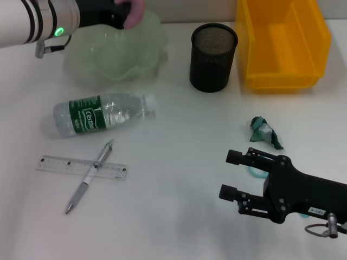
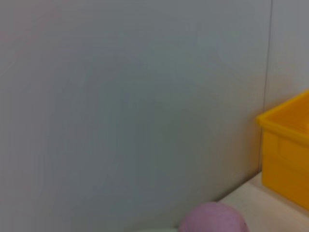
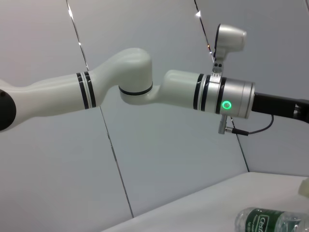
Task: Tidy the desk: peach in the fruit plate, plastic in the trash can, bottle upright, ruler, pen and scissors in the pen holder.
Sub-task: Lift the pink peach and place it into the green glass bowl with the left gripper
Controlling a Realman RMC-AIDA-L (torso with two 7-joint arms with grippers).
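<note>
The left end effector (image 1: 126, 16) is closed on the peach (image 1: 135, 12), holding it above the fruit plate (image 1: 116, 54); the plate lies directly beneath, so the coming release looks like a straight drop. The right end effector (image 1: 234, 174) hovers open low over the bench (image 1: 179, 162), with the crumpled plastic (image 1: 265, 131) just to one side of its fingers.
</note>
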